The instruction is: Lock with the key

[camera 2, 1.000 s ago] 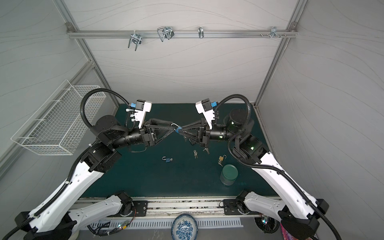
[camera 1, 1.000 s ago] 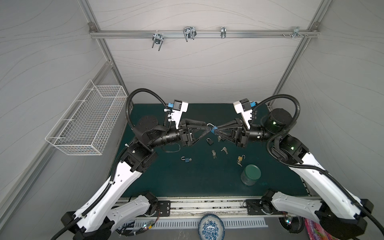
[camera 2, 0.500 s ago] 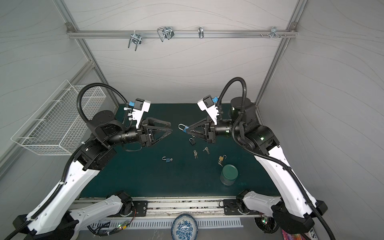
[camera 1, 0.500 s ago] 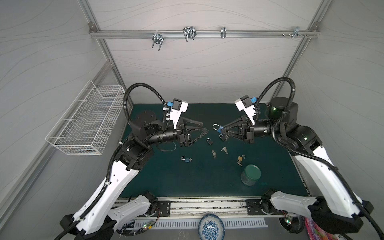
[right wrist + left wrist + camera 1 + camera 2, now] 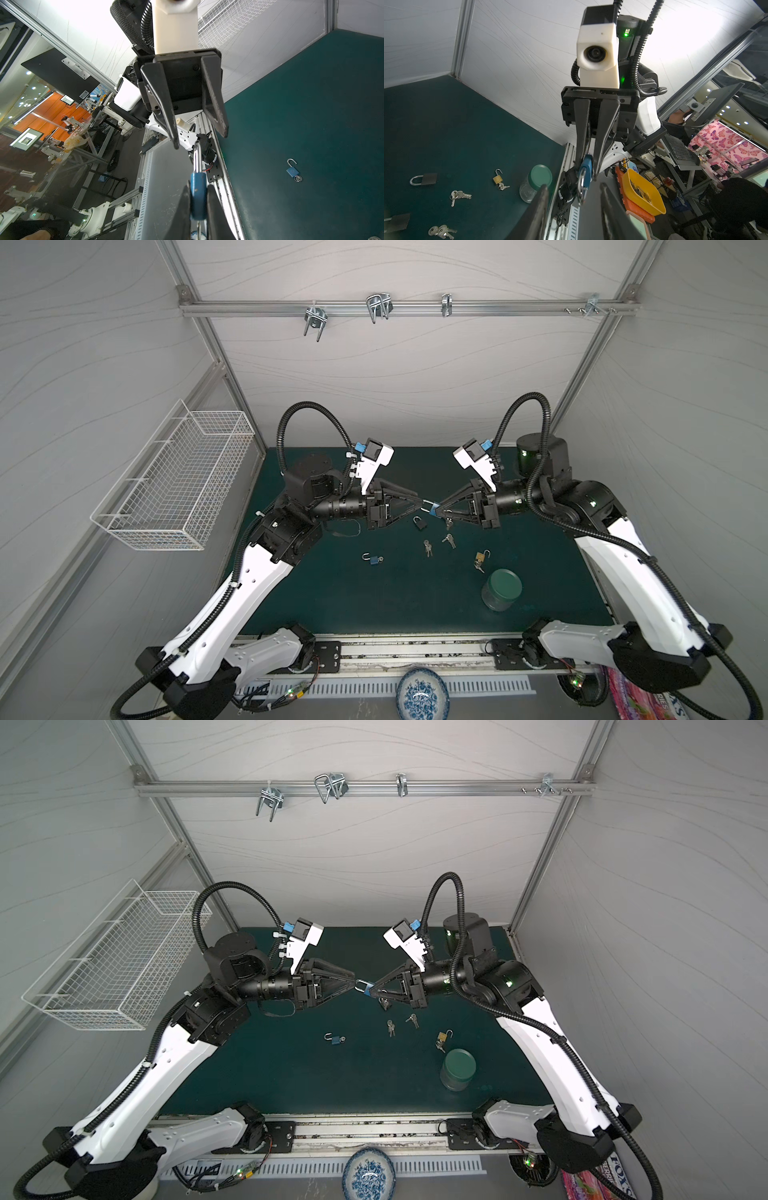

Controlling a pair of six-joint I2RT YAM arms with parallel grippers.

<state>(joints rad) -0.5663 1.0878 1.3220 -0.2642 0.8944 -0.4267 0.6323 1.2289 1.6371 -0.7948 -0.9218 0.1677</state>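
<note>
Padlock [image 5: 198, 195] body partly hidden, hanging key [image 5: 448, 524] indistinct

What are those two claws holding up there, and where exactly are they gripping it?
The right gripper pinches a blue padlock by its body. The left gripper holds nothing: its open jaws straddle the steel loop without touching.

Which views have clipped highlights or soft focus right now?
Left wrist view: far wall clips to white; held blue padlock sharp. Right wrist view: wall washed out too, padlock clear. Both top views: even light, no glare; keys tiny.
</note>
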